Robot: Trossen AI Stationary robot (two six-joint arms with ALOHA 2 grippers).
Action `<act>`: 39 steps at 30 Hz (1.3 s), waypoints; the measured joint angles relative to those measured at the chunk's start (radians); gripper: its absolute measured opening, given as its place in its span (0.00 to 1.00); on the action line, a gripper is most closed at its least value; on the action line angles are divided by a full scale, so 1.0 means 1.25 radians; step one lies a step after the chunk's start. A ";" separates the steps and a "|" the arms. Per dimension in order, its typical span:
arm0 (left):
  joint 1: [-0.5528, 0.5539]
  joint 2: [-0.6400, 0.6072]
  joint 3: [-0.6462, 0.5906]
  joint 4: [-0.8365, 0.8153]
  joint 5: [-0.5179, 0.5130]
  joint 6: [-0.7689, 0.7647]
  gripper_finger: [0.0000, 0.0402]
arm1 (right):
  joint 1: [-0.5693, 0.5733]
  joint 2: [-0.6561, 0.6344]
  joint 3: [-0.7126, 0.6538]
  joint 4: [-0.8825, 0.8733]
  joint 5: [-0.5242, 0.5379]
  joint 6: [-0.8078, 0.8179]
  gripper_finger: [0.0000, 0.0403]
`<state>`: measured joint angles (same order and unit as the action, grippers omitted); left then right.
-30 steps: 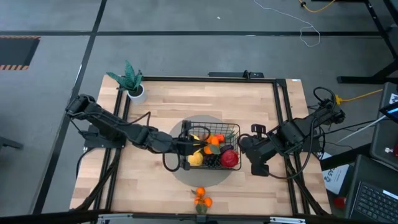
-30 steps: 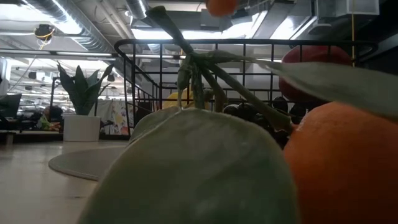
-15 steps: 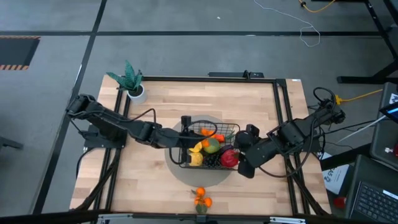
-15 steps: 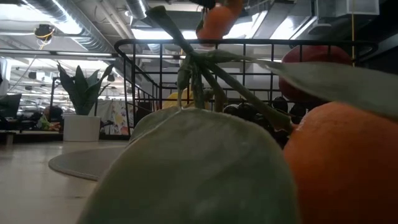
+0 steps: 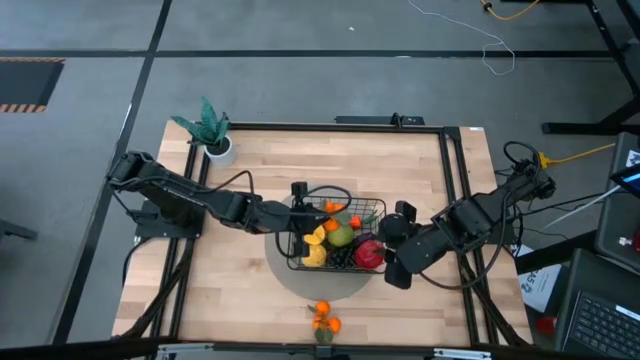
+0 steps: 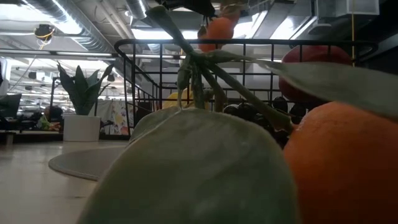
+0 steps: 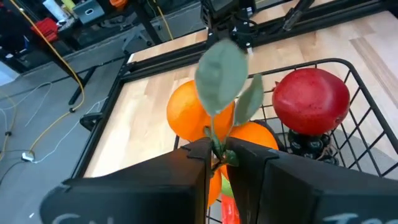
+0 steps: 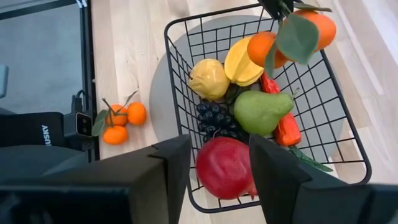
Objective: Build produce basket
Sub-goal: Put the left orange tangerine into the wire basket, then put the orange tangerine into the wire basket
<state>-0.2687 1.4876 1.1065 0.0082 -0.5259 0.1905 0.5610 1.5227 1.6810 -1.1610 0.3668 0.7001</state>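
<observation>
Over the basket (image 5: 335, 235), seen from above, the left gripper (image 5: 318, 213) dangles the tangerines (image 5: 341, 212); the right gripper (image 5: 392, 248) waits beside, agape. Its wrist view shows fingers (image 7: 193, 165) pinching the stem (image 7: 217, 151); release low, I judge.

Black wire basket (image 8: 336, 93) is set on pale matt wood table (image 5: 400, 160); glossy plastic-looking produce (image 8: 227, 167) is seen.
</observation>
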 joint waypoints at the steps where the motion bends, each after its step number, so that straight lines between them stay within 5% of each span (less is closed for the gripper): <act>1: 0.000 0.000 0.000 0.000 0.000 0.000 0.09 | 0.000 0.000 0.000 0.000 0.000 0.000 0.37; 24: 0.000 0.000 0.001 -0.019 -0.002 0.003 0.16 | 0.000 0.000 0.000 -0.002 0.000 -0.001 0.37; 34: -0.009 -0.092 0.001 -0.161 -0.145 -0.005 0.17 | 0.000 0.000 0.000 -0.007 0.000 -0.001 0.37; 39: -0.032 -0.147 0.000 -0.263 -0.177 -0.147 0.16 | 0.000 0.001 0.000 -0.009 0.000 -0.001 0.37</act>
<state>-0.3092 1.3044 1.1069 -0.3211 -0.7475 0.0064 0.5610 1.5233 1.6805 -1.1727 0.3664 0.6991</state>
